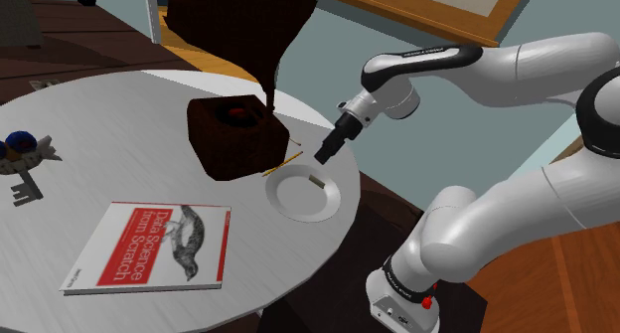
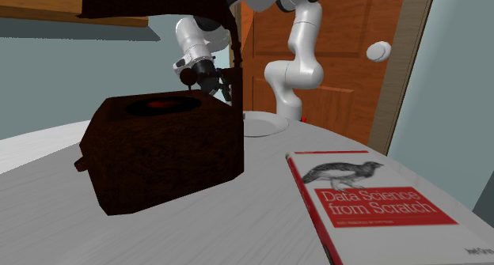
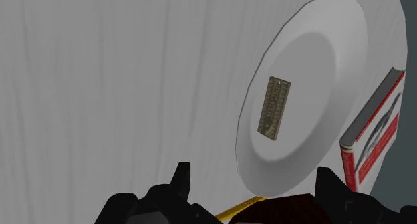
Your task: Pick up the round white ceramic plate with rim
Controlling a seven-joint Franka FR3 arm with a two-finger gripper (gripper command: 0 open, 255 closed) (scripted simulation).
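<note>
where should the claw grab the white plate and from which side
Take the plate by its raised rim, on the side toward the table edge, away from the dark box. It lies flat, so only the rim offers a pinch. Bring the open claw down from above, straddling the rim, clear of the small strip in its middle.

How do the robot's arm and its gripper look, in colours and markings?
The arm has rounded white links with dark joints. One dark band carries small white lettering. The gripper is all black, with two fingers. A red button sits low on the arm.
</note>
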